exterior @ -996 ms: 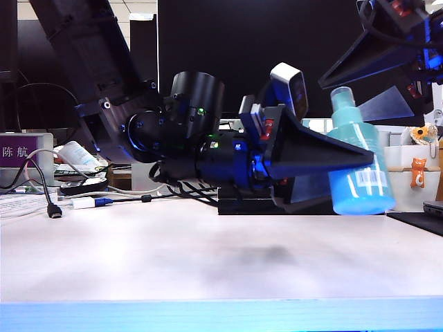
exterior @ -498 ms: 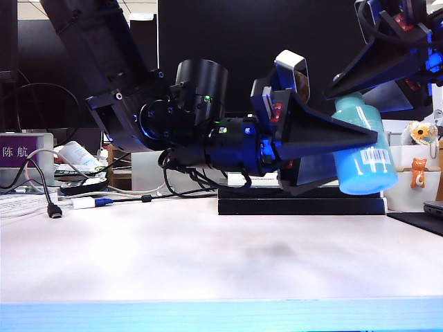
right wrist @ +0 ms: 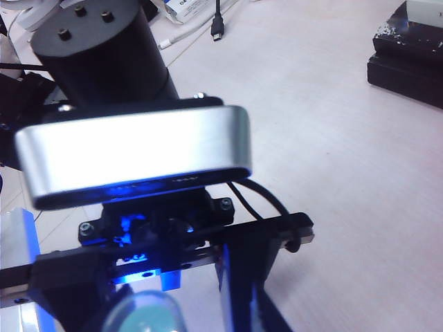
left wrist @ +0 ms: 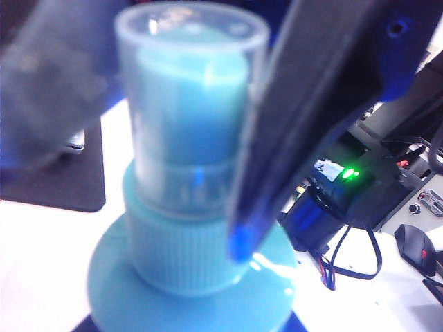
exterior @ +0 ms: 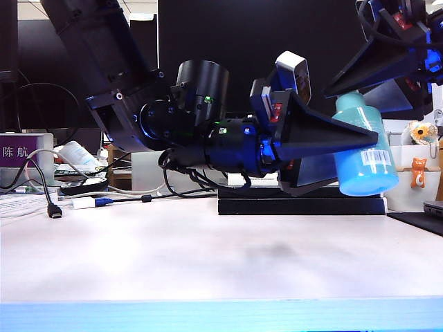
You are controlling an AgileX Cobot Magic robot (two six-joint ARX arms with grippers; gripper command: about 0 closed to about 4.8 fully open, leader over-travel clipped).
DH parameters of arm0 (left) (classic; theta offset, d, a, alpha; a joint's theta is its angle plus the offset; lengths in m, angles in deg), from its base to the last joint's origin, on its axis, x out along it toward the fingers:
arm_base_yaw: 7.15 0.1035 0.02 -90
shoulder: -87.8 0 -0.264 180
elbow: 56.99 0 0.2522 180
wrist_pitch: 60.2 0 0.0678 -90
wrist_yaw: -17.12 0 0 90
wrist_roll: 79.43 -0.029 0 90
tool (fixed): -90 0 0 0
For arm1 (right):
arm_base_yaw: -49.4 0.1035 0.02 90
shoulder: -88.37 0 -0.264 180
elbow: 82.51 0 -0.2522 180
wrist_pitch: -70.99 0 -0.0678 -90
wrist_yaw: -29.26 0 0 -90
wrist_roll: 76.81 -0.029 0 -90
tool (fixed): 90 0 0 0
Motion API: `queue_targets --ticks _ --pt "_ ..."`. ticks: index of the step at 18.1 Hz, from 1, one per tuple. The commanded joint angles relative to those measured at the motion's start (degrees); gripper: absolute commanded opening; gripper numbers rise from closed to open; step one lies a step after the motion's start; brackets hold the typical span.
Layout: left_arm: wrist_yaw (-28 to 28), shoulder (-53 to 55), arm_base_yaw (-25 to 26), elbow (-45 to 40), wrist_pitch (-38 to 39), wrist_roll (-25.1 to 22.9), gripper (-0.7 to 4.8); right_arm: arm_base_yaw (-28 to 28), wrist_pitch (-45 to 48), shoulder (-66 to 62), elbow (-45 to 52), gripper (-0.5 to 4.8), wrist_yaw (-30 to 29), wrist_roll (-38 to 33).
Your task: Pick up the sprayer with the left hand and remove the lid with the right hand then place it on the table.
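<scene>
Office or lab workspace: pale desk (exterior: 208, 263), dark monitor (exterior: 242, 48) behind, loose cables (exterior: 48, 200), purple name placard (exterior: 17, 151), small orange cat figurine (exterior: 417, 173), ceiling lights overhead.

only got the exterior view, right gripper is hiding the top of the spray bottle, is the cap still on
Observer: Yes. The left wrist view shows the clear cap seated on the spray bottle.
Operator: is the right gripper actually on it
Observer: Not yet. The right gripper has a finger on each side of the cap, still closing on it.
</scene>
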Motion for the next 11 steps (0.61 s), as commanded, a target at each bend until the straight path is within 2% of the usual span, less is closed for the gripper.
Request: queue_targets --ticks 1,2,4,9,11 --pt "0.7 -0.5 -0.1 0.2 -0.7 -0.2 2.09 0.1 1.7 0.2 -0.2 0.93 -0.1 0.2" --pt "0.7 -0.5 -0.2 0.2 -0.7 -0.2 2.09 0.1 2.1 0.2 -0.2 -0.14 -0.1 0.2" --pt "0.1 -0.5 -0.2 0.2 -0.7 -0.2 2.09 0.1 2.7 0.2 -0.2 -0.01 0.3 0.2" --pt "-15.3 -0.5 -0.6 0.2 5.5 -2.9 2.05 0.2 8.1 0.2 -0.2 -0.01 8.0 -5.2" --pt "-18.9 -0.5 -1.5 0.2 5.7 -3.1 1.95 0.2 12.1 0.2 -0.2 -0.01 10.5 -7.8"
